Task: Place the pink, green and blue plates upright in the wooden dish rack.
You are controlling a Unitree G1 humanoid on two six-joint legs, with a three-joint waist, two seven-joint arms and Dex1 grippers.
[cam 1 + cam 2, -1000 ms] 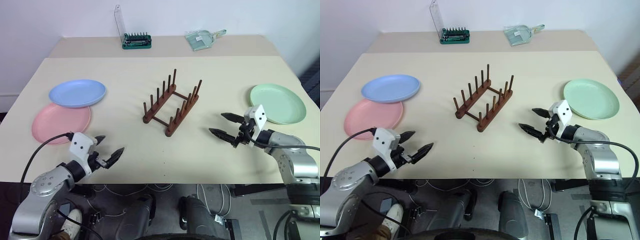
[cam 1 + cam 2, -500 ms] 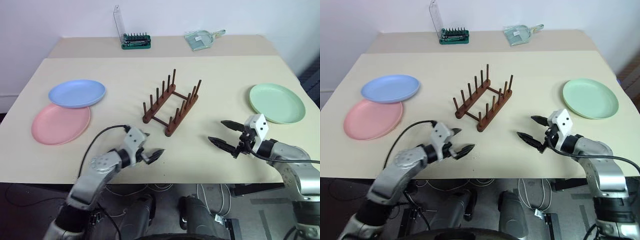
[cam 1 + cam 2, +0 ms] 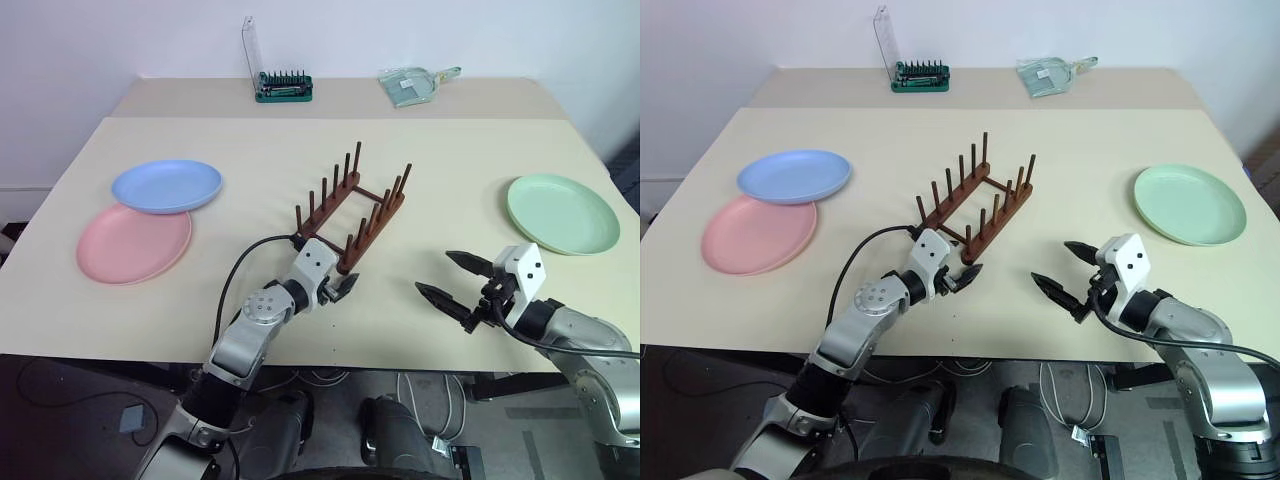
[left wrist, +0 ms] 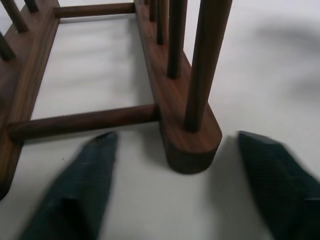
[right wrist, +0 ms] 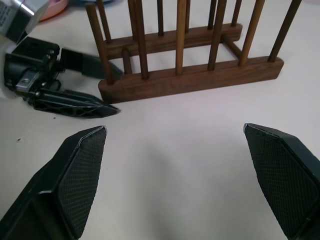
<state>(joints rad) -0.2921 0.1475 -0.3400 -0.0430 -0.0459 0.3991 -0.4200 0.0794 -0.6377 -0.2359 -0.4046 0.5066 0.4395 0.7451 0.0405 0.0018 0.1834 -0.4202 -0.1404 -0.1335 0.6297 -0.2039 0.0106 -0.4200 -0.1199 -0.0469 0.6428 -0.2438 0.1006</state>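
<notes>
Left wrist view: left claw (image 4: 172,185) is straddling the near end of one base rail of the wooden dish rack (image 3: 352,214), fingers apart on either side, not yet touching the wood. Left arm is reaching low across the bench (image 3: 420,160) from its near edge toward mid-bench. Right claw (image 3: 456,284) is hovering near the near edge, fingers spread wide, holding nothing, pointing at the rack. Blue plate (image 3: 166,186) is overlapping pink plate (image 3: 133,243) by the left edge; green plate (image 3: 562,213) is lying flat by the right edge.
</notes>
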